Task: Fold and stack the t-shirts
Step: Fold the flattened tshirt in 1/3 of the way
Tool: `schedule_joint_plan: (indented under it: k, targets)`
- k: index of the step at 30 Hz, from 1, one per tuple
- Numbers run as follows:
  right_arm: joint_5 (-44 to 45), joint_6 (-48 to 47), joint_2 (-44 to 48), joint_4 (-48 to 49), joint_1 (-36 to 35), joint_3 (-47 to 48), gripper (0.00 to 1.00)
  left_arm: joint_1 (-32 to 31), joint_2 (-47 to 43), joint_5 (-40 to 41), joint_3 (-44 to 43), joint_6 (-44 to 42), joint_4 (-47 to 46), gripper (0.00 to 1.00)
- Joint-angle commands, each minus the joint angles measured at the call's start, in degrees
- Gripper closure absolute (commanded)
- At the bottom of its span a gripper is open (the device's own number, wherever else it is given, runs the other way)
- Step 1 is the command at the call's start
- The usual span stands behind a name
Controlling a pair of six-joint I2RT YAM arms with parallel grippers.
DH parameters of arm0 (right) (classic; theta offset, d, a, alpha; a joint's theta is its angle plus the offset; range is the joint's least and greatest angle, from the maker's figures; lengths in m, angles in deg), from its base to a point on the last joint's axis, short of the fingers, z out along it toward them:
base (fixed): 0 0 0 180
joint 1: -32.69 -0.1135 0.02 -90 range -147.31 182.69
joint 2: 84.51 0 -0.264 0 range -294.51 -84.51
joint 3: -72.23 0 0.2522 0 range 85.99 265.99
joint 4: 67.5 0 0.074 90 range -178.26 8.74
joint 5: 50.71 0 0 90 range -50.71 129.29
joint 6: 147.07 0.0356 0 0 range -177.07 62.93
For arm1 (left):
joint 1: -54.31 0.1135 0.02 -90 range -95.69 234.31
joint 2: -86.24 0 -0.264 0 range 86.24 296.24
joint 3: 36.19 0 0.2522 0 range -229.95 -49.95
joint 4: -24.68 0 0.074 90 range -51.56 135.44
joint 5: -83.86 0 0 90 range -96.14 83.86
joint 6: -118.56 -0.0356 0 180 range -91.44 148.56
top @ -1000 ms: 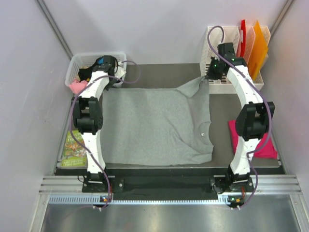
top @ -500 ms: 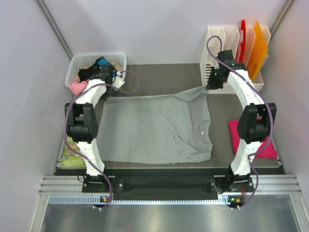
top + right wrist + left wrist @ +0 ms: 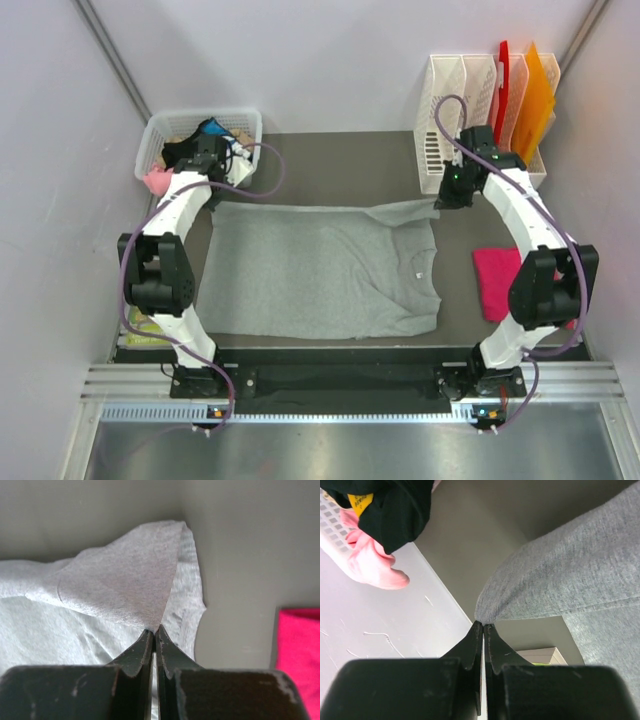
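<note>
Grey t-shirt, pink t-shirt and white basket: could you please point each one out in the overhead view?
Grey t-shirt [image 3: 310, 270]: top external view, middle of its body.
Pink t-shirt [image 3: 493, 282]: top external view, its uncovered left part.
White basket [image 3: 200, 114]: top external view, its far rim.

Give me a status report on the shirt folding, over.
Left gripper shut on grey shirt, far left corner. Right gripper shut on its far right corner. Pink shirt folded, lying apart at right. Nothing on the grey shirt.
</note>
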Motion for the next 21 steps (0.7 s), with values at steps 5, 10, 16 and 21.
schedule_joint_plan:
  k: [5, 10, 16, 21]
  targets:
    - [0.6, -1.0, 7.4, -1.3, 0.6, -2.5, 1.00, -0.4, -3.0, -0.5, 2.5, 2.3, 1.9, 1.00]
    - [-0.6, -0.6, 10.3, -3.2, 0.6, -2.0, 1.00, -0.4, -4.5, -0.6, 4.5, 2.6, 2.1, 1.00]
    - [-6.3, 1.3, 15.7, -5.3, 0.3, -7.7, 1.00, -0.4, -8.7, -1.7, 7.6, 3.7, 4.4, 1.00]
    - [-7.0, 2.0, 22.9, -4.1, -1.0, -19.0, 1.00, -0.4, -14.2, -2.2, 15.1, 3.5, 4.2, 1.00]
